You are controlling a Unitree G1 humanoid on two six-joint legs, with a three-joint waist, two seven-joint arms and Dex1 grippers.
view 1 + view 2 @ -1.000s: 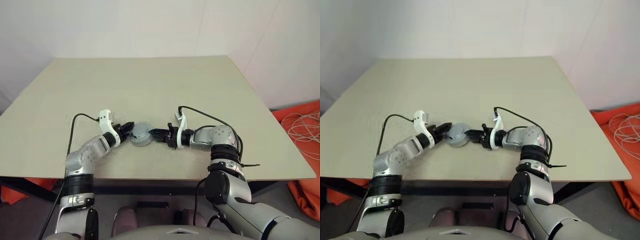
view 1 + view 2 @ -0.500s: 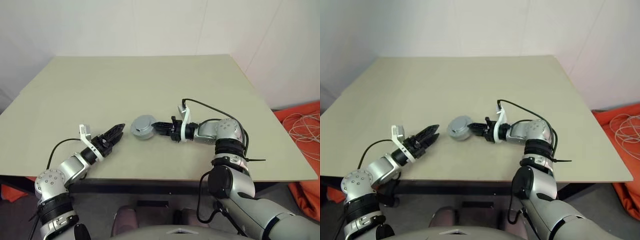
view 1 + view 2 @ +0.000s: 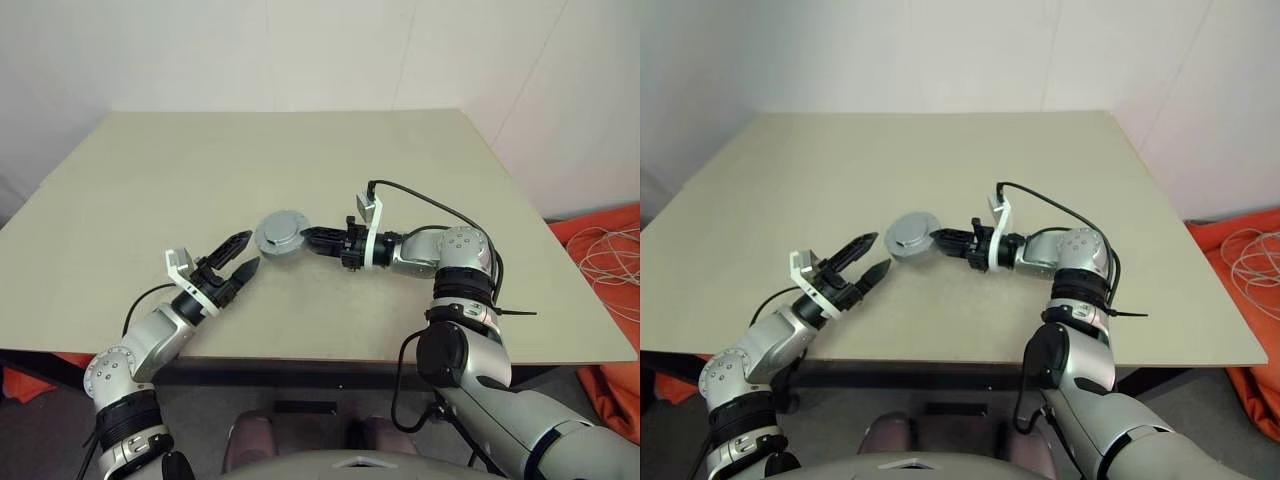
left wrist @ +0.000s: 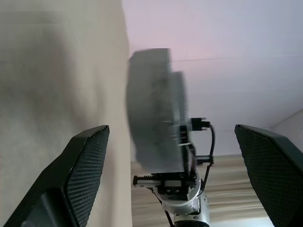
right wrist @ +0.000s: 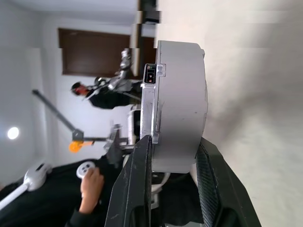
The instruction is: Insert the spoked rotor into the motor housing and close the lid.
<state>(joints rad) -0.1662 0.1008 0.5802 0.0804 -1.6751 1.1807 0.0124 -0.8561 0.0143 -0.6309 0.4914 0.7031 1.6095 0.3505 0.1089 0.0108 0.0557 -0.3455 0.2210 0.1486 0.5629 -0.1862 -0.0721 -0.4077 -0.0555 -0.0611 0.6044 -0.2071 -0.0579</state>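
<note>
Left: the left end effector (image 3: 238, 257) hovered well above the counter (image 3: 300, 160) near its front edge, its two black fingers (image 4: 84, 166) spread wide apart and holding nothing, aimed toward the assembly but clear of it.

Centre: the motor housing (image 3: 279, 235), a short grey cylinder, was held off the counter about level, so that its round flat face looked up. In the right wrist view a thinner disc section sat flush against the thicker body (image 5: 182, 106), which suggests the lid was already seated; whether the spoked rotor lay inside could not be told, since the interior was hidden.

Right: the right end effector (image 3: 308, 237) reached in level from the right, its fingers (image 5: 138, 189) clamped on the housing's edge, one on each flat face. A person's hand (image 5: 90, 187) appeared in the background of the right wrist view, well away from the work.

Judgement on the step in hand: the task appeared near its end, with the closed unit to be handed over to the left end effector. Doing this well would call for keeping the right-hand clamp firm across both faces so the lid cannot part from the body, holding the unit still in the air, and releasing only once the left fingers have hold of it. The left fingers should approach the rim without nudging the unit, and close on it.
</note>
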